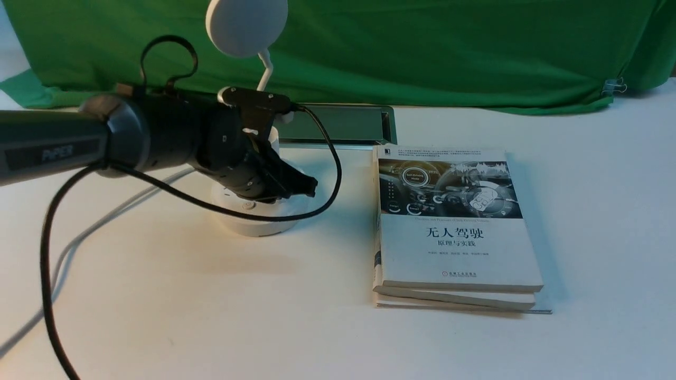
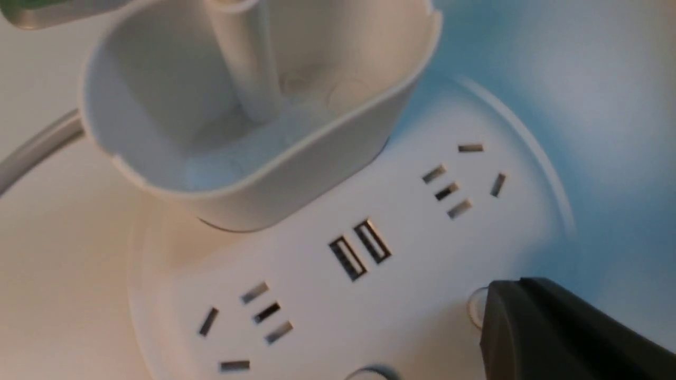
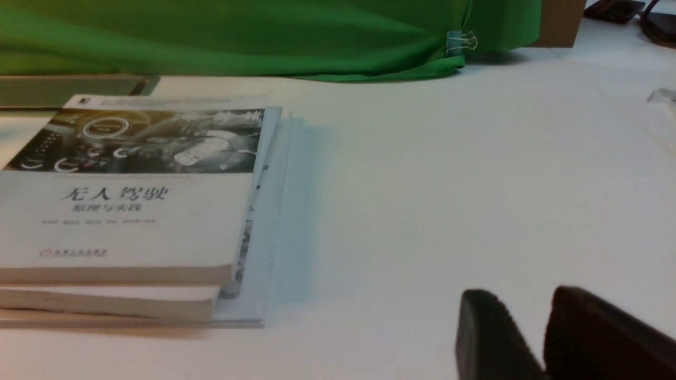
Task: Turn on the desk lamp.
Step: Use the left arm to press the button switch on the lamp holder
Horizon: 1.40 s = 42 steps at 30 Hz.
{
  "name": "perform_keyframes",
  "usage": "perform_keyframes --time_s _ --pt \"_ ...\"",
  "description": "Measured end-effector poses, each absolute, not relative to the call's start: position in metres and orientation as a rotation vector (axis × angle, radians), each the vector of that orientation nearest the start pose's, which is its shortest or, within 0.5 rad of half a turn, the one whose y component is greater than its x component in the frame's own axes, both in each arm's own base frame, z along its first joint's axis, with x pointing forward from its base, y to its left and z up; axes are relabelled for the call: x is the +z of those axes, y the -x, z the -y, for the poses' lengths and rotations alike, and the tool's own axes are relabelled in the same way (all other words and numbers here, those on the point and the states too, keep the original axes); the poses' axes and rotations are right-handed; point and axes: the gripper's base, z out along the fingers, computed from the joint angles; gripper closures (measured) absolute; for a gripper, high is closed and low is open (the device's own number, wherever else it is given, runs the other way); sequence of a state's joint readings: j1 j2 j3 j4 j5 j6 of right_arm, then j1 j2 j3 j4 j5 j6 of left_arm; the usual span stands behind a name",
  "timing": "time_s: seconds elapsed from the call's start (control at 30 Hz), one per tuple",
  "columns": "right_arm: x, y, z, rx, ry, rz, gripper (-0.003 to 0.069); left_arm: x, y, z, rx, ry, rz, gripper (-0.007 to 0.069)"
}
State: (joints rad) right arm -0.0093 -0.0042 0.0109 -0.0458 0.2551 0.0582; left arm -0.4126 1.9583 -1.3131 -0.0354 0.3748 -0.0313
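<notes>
The surface is white and spans the front view from edge to edge. It lies bare across the lower centre and along the whole right side beyond the books. A green cloth closes off the upper part of the frame.

The left arm enters from the left edge at mid-height and ends over the lamp's base. Its black cable loops down across the front of that base.

The book stack lies flat, right of centre. A bare strip separates its left edge from the lamp.

The desk lamp stands left of centre, its disc head at the top edge and its round base on the surface beneath the arm. Behind it a grey panel is set into the surface; its contents cannot be told.

The cup holder sits on the base. Contents: the lamp neck only.

The left end effector is clenched, gripping nothing. In the left wrist view its dark tip sits at a round button near the base rim; contact cannot be confirmed.

The right end effector sits low over bare surface, fingers drawn to a narrow slit, gripping nothing.

Two USB ports lie between the socket groups.
</notes>
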Motion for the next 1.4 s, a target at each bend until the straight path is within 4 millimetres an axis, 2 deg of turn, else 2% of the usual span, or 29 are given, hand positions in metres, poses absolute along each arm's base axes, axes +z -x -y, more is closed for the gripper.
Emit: perform_keyframes --time_s 0.7,1.4 --pt "0.187 -0.055 0.002 -0.007 -0.029 -1.745 0.0421 0.165 -0.392 0.173 -0.216 -0.429 -2.508 0.0624" --pt "0.187 -0.055 0.002 -0.007 -0.029 -1.745 0.0421 0.177 -0.396 0.175 -0.255 -0.373 -2.399 0.0624"
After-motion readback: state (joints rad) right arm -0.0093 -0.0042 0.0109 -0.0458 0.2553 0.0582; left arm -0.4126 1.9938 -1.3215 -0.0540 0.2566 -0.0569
